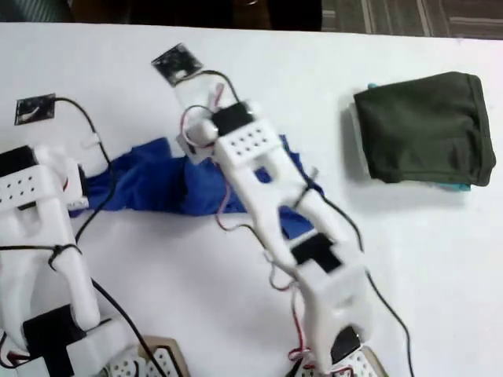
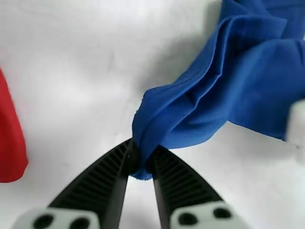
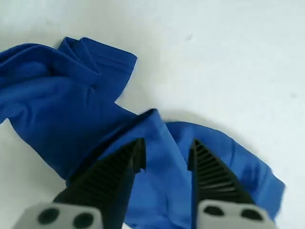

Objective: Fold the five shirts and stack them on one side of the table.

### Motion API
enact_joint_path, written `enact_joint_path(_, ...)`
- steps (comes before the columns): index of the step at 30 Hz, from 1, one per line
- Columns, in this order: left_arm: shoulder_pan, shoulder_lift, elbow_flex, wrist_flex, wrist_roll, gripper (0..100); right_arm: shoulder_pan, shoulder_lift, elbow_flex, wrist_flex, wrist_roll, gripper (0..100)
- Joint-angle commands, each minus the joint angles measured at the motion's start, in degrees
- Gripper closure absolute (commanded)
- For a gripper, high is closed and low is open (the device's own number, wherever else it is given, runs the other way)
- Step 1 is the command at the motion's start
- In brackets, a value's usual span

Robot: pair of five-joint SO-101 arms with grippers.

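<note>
Crumpled blue fabric shirt (image 1: 149, 179), left gripper (image 2: 141, 160) clenched on its edge, right gripper (image 3: 167, 147) released over it, folded dark green shirt (image 1: 420, 129) well apart

One blue shirt (image 1: 145, 184), one dark green shirt (image 1: 420, 129), two arms (image 1: 47, 228) (image 1: 275, 188)

white table (image 1: 181, 275) holds a blue shirt (image 1: 149, 182) and folded pile (image 1: 420, 129).
</note>
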Motion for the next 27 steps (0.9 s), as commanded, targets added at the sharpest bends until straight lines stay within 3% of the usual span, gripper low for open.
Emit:
enact_joint_path(1, -1.58, -0.44, -0.13, -1.05, 0.0, 97, -1.71, 6.99, -13.27, 4.18, -0.35, 84.3)
enact_joint_path(14, -1.58, -0.35, 0.13, -2.73, 0.0, 97, -2.24, 28.35, -42.64, 21.41, 0.09, 77.8)
enact_joint_path(20, -1.49, -0.35, 0.13, -2.73, 0.0, 97, -2.24, 31.96, -45.63, 24.66, 0.0, 82.2)
enact_joint_path(24, -1.49, -0.35, 0.13, -2.73, 0.0, 97, -1.45, 31.6, -46.51, 24.48, -0.35, 98.1)
enact_joint_path(27, -1.49, -0.35, 0.13, -2.73, 0.0, 97, -0.66, 30.46, -49.93, 25.54, -0.44, 97.5)
